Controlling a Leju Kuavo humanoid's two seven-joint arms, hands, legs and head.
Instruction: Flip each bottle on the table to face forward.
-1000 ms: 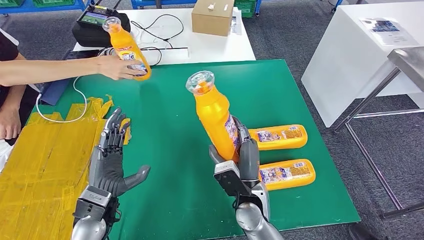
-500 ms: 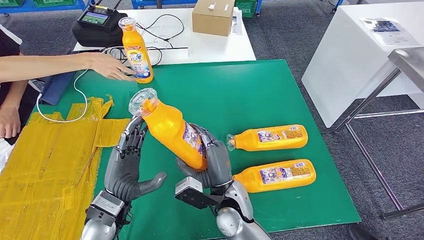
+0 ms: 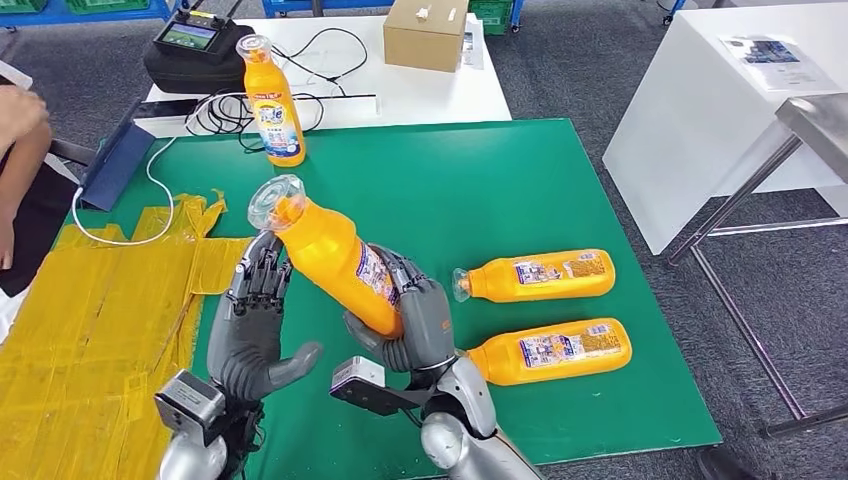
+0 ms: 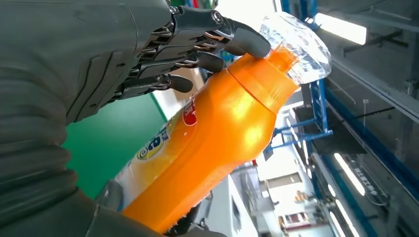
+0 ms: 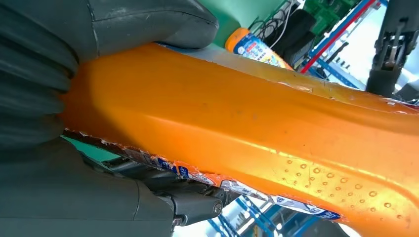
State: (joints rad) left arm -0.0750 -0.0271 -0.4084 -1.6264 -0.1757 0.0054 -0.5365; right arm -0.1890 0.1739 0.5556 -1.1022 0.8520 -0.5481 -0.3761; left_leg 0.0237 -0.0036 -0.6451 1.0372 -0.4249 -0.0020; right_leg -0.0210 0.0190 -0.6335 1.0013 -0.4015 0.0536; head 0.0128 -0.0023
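Green table (image 3: 520, 190) on grey carpet (image 3: 600, 70); right hand (image 3: 415, 325) grips tilted bottle (image 3: 335, 258), left hand (image 3: 255, 320) spread, fingertips seemingly touching it.

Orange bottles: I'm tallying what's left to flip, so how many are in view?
4: one held tilted in the right hand, one upright at the table's far edge, two lying at right.
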